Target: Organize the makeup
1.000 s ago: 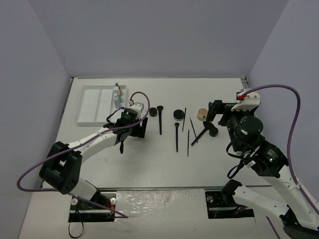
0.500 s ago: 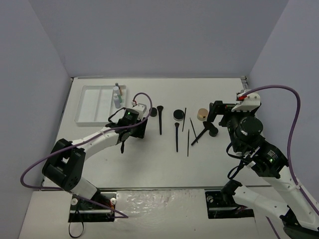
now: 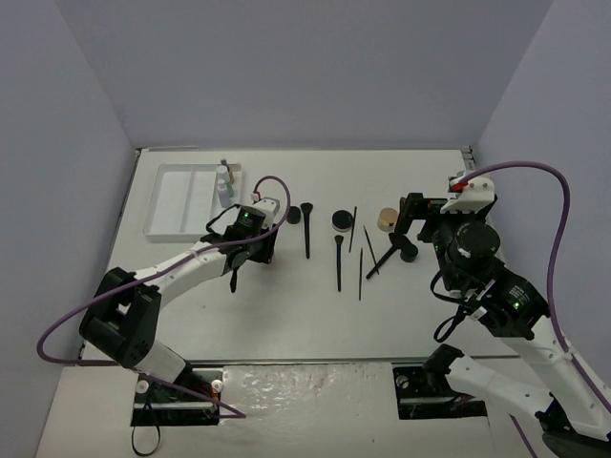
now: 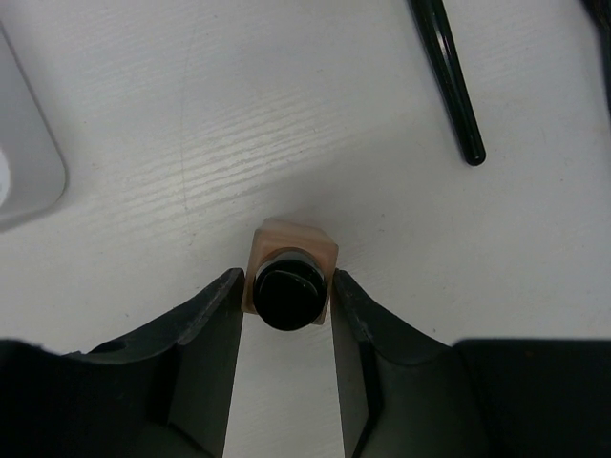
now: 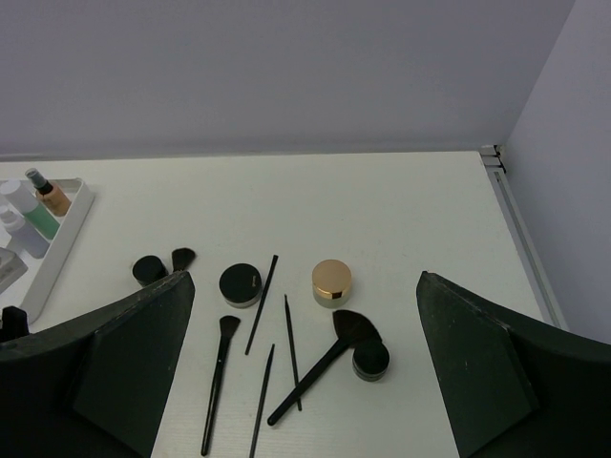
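Tan bottle (image 4: 291,250) inside left end effector (image 4: 286,281), unseen overhead.

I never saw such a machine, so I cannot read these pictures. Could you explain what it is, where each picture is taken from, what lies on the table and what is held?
These are two robot arms bolted to a table. One picture looks down from above: left arm on the left, right arm on the right. The other two come from a camera on each wrist. On the table lie black brushes, thin pencils, round black jars and a tan compact; a white tray holds small bottles. The left jaws are closed on a tan bottle standing on the table. The right jaws are wide open and hold nothing.
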{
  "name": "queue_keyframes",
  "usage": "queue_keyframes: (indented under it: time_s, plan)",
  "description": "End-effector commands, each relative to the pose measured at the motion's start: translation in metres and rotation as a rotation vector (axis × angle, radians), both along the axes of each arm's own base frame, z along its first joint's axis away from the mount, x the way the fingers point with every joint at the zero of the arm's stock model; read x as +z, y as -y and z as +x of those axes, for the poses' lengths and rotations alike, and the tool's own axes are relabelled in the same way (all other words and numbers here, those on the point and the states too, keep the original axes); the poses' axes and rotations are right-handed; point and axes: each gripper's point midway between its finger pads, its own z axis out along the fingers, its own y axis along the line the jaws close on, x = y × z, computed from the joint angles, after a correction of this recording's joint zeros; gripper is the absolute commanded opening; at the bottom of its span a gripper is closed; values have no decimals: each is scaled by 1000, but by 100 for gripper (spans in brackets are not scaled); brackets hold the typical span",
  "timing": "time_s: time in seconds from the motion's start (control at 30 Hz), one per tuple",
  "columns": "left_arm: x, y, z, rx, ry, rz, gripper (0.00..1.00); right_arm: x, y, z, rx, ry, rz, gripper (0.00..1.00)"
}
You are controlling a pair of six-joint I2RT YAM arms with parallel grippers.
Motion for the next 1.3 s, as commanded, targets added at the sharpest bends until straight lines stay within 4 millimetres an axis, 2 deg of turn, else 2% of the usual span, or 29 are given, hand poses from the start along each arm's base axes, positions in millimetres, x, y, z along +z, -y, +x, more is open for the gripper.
queue_keyframes:
  time_s: [0.0,0.07,0.2,0.27,0.4,0.6,0.97,1.07,1.2,1.27]
  plan:
    - [102,-19,47,127,223,-75,2,19,3,5,-28,49,19,100]
    - [120,-41,61,187,257,-65,2,19,1,5,-23,49,19,100]
    - [139,-68,84,247,288,-46,2,19,2,5,-21,50,17,100]
    - [142,-82,97,282,298,-35,2,19,0,4,-13,50,17,100]
    - [135,-104,120,321,293,-49,2,17,-2,4,-1,45,13,100]
    - [120,-114,142,335,293,-54,2,14,-4,6,10,39,-8,100]
    - [78,-125,164,349,266,-72,3,9,-6,8,12,28,-28,100]
    - [72,-124,167,339,261,-71,3,7,-6,8,12,24,-23,100]
    - [62,-124,168,338,245,-66,9,5,-7,8,14,21,-19,100]
    - [51,-124,167,340,226,-54,9,4,-7,8,14,19,-20,100]
